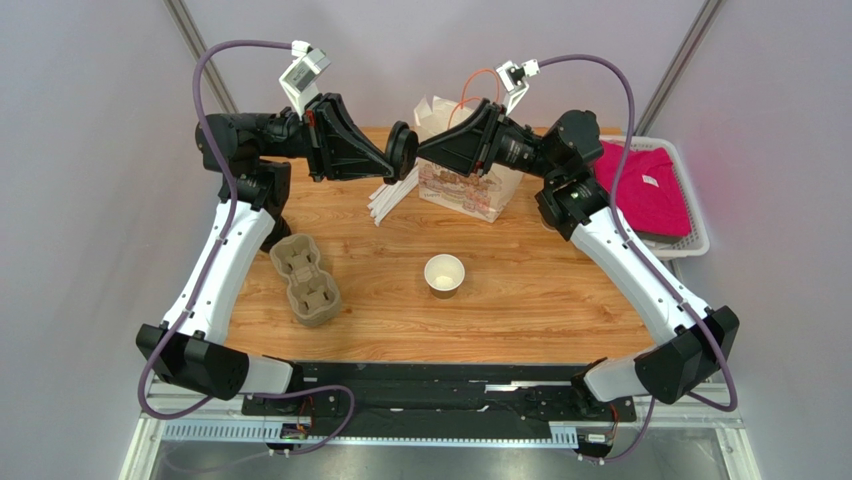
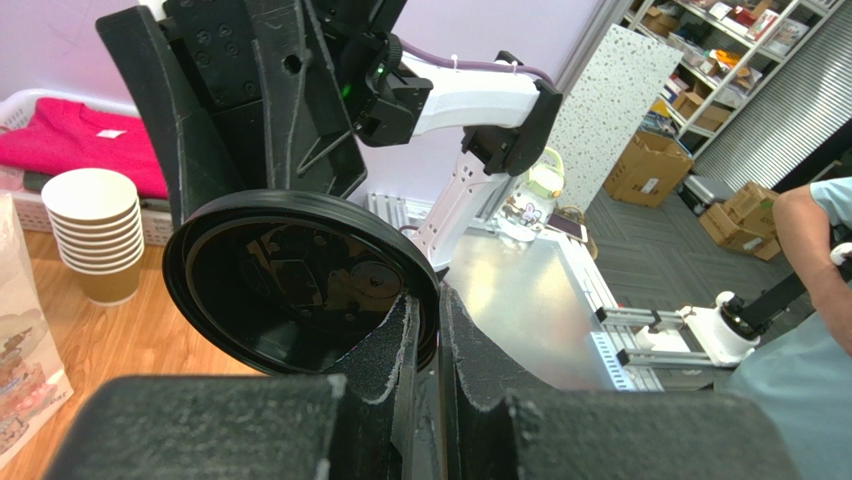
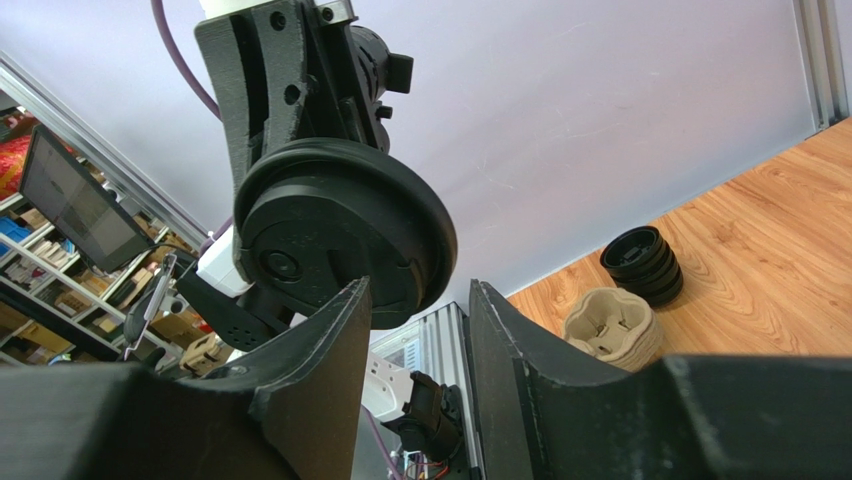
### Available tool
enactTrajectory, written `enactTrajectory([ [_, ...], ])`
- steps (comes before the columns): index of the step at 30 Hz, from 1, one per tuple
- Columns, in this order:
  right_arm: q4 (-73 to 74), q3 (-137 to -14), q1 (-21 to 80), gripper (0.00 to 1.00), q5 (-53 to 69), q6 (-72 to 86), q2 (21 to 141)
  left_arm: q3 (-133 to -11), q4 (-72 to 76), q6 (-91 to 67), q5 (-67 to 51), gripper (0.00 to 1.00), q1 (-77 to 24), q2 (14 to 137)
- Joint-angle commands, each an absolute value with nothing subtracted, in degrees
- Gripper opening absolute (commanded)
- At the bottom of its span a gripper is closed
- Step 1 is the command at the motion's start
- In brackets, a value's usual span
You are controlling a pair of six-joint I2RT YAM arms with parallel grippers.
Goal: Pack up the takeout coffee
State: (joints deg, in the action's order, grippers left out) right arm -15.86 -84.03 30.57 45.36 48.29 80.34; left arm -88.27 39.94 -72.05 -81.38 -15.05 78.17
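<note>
The left gripper (image 2: 425,320) is closed tight on the rim of a round black lid (image 2: 300,285) and holds it up in the air, over the far part of the table. The right gripper (image 3: 420,300) faces it, very close. Its two fingers stand apart and have nothing between them.

Right behind it stands a white paper bag (image 1: 470,185), at the far side of the wooden table (image 1: 540,300). The paper cup (image 1: 444,272) stands in the middle of the table, nearer than the bag, with no lid on. To its left lies a brown pulp tray (image 1: 306,280). A stack of cups (image 2: 95,235) and a stack of black lids (image 3: 645,265) sit on the wood too.

Far right is a white basket (image 1: 690,240) with a pink cloth (image 1: 645,190). The wall is plain grey. Beyond the table are shelves (image 2: 720,40) and cardboard boxes (image 2: 648,165).
</note>
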Motion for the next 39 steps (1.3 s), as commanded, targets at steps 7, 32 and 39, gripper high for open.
enactTrajectory([
  [7, -22.32, -83.5, 30.67, 0.34, 46.58, 51.76, 81.12, -89.3, 44.03, -73.12, -81.04, 0.0, -15.64, 76.82],
  [32, -26.19, -84.2, 30.85, 0.23, 47.9, 56.69, 82.09, -88.59, 44.82, -73.13, -80.07, 0.0, -16.0, 75.94],
  [39, -25.05, -85.08, 30.85, 0.0, 47.64, 56.6, 81.48, -87.81, 43.51, -71.99, -79.89, 0.02, -16.17, 75.5],
])
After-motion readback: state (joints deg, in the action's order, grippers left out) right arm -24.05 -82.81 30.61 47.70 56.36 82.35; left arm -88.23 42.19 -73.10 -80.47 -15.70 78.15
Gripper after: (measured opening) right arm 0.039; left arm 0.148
